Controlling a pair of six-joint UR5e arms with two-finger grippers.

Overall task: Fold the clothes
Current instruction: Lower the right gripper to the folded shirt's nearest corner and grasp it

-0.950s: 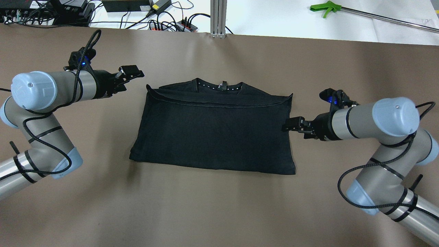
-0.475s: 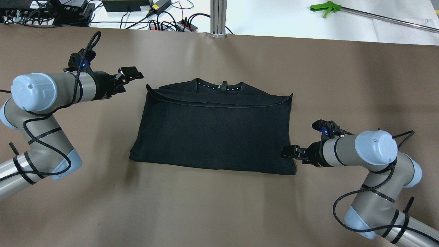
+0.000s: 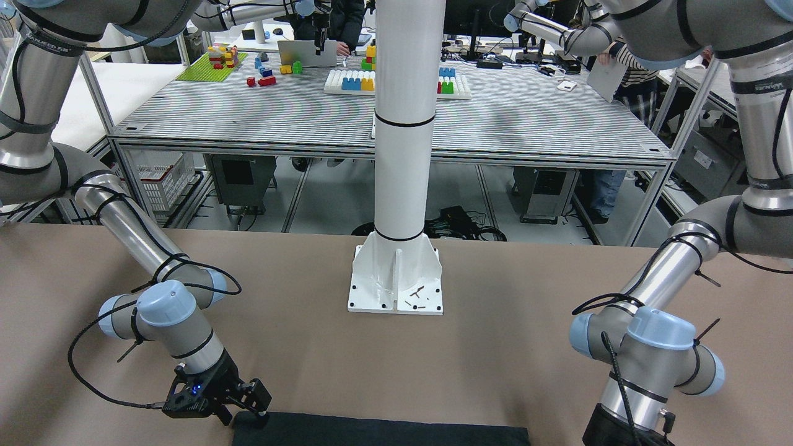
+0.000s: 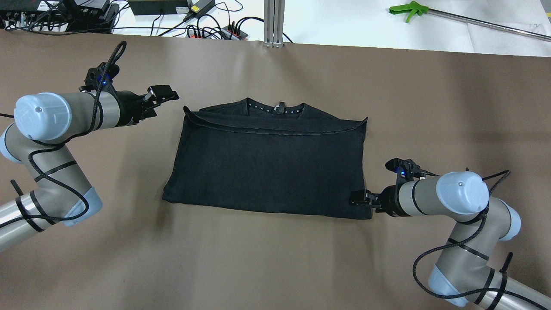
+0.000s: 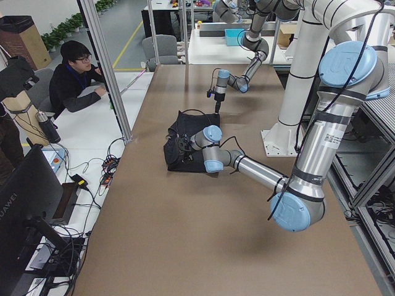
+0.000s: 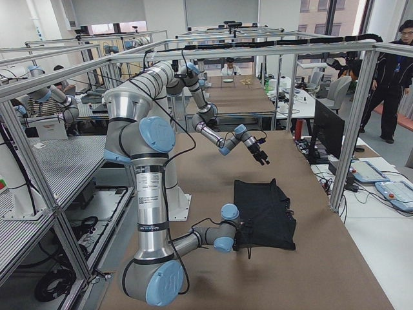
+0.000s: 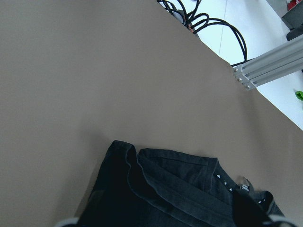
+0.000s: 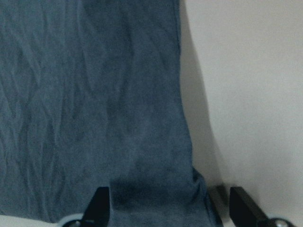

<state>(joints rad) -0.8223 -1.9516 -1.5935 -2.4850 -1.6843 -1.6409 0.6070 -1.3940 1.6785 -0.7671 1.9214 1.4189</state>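
Garment (image 4: 267, 163): charcoal-black, laid flat near the middle of the brown table cover (image 4: 275, 267). It is folded into a wide rectangle, with the collar (image 4: 275, 106) at the far edge and a hemmed fold line lying just below it.

Right gripper (image 4: 354, 200): set low at the garment's near right corner. In the right wrist view the fingers (image 8: 100, 204) are seen spread wide, with the corner of the cloth lying between them and not pinched. Whether the tips touch the cover cannot be told.

Left gripper (image 4: 160, 98): held above bare cover just off the garment's far left corner, apart from the cloth. Its jaws are parted, and nothing is held.

Surroundings: an aluminium post (image 4: 274, 21) stands at the table's far edge. Black cables and power strips (image 4: 206, 26) are piled on the white surface to the left of it. A green-handled reach tool (image 4: 409, 10) lies far right on that same surface. On the robot's side, the white pillar's base plate (image 3: 396, 282) is bolted to the cover, well apart from the garment. A seated operator (image 5: 77, 77) is seen beyond the far edge.

Room: bare cover is left on all four sides of the garment, widest to the left, to the right and toward the robot. The right forearm lies over the cover to the right of the near right corner.
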